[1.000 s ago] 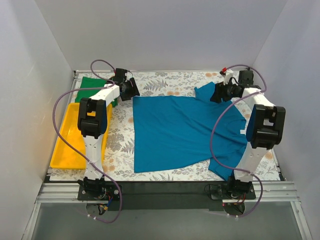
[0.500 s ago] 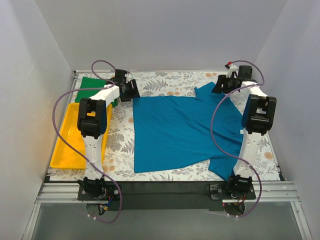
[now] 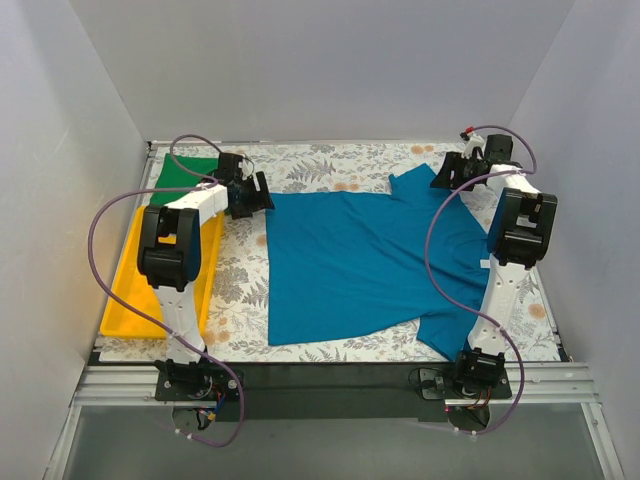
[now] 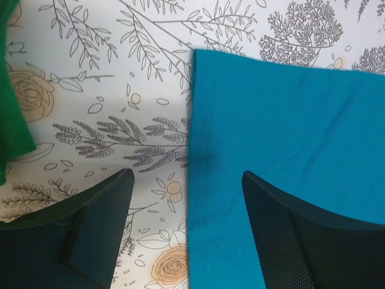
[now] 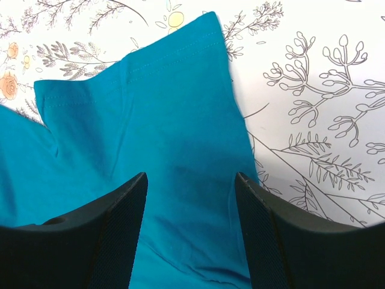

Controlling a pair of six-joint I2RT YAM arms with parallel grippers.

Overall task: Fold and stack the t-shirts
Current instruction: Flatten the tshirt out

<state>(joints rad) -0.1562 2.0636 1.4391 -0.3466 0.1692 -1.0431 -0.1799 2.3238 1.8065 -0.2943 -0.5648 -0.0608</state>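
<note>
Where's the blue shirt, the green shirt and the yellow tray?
blue shirt (image 3: 360, 260): top external view, middle of its spread-out body.
green shirt (image 3: 195, 165): top external view, middle of the part that shows.
yellow tray (image 3: 128, 298): top external view, bare floor near its front end.

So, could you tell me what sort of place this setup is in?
Probably a robotics lab cell: plain white walls enclose a floral-covered table, and an aluminium rail at its near edge carries the arm bases.
</note>
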